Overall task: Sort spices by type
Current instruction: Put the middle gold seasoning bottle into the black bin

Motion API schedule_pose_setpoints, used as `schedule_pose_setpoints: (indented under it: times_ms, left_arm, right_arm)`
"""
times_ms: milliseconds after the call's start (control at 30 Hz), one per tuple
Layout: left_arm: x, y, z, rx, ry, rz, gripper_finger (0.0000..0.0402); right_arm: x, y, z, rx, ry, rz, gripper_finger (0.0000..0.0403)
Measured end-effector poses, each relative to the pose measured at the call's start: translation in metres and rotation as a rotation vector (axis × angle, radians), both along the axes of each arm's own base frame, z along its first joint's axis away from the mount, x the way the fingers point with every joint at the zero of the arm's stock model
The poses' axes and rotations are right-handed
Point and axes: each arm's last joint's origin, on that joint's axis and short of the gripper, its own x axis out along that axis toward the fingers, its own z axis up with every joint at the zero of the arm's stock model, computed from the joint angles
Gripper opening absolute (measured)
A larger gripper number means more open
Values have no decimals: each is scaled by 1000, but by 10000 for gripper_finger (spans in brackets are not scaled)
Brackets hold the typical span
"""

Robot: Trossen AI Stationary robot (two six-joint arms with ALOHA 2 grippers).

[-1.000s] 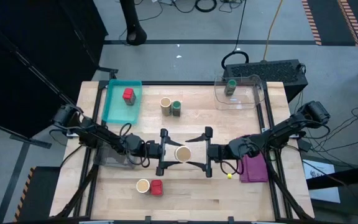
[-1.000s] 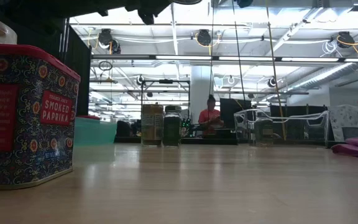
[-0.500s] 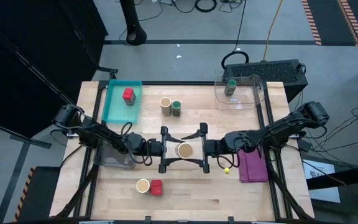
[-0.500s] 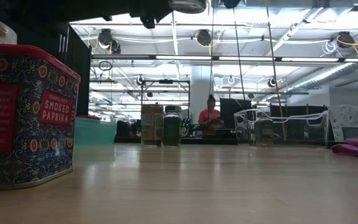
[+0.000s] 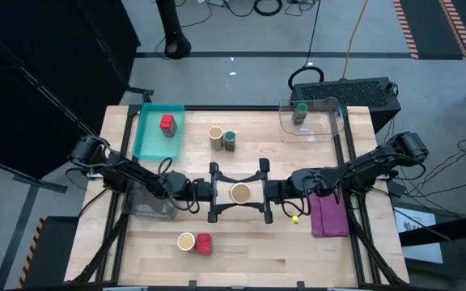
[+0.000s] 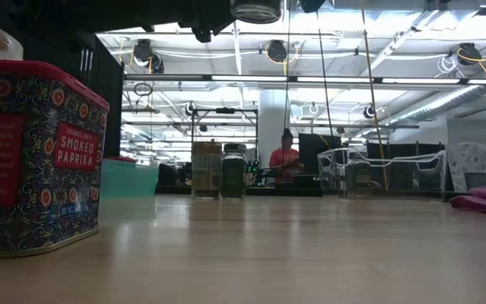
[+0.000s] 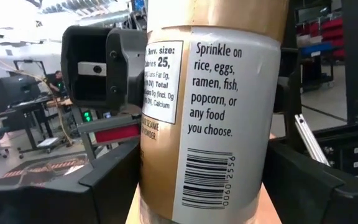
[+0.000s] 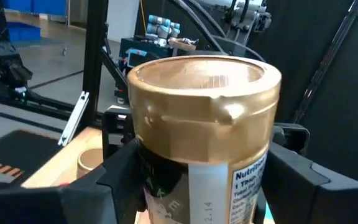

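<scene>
A tan cylinder jar [image 5: 239,193] with a gold top [image 8: 201,93] hangs upright in the air between both grippers, above the table's middle. My left gripper [image 5: 231,194] is shut on it from the left. My right gripper [image 5: 249,194] is shut on the jar, with one finger on each side of it. One red jar [image 5: 167,123] stands in the teal tray [image 5: 148,141]. A tan jar [image 5: 215,135] and a green-lidded jar [image 5: 230,141] stand side by side. Another green-lidded jar [image 5: 300,112] is in the clear box. A tan jar [image 5: 186,241] and a red one [image 5: 204,243] stand near the near edge. My left gripper pinches the jar's labelled body [image 7: 166,180] between its two fingers [image 7: 110,186], which come level from the table's left. The jar stands upright in the hold, lifted clear of the table, and its bottom [image 6: 256,8] shows high above the tabletop.
The purple cloth [image 5: 328,217] lies under the right arm, with a small yellow thing [image 5: 295,218] beside it. The clear box [image 5: 310,125] sits at the far right. The red paprika tin [image 6: 36,156] fills the low view's left. Bare wood lies between the near jars and the cloth.
My right gripper has moved toward the table's left until its fingers stand on either side of the held jar. My left gripper and the jar have shifted a little toward the far edge.
</scene>
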Motion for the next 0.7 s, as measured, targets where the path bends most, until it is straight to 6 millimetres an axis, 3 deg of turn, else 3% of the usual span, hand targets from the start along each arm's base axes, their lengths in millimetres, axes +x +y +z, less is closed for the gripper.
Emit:
schedule_pose_setpoints:
  times_ms: [300, 700]
  left_arm:
    - [1, 2, -5, -72, 66, 64, 314]
    - [1, 1, -12, -59, 127, 132, 369]
  right_arm:
    - [-10, -1, 3, -11, 73, -45, 240]
    - [-18, 0, 6, -33, 116, -98, 240]
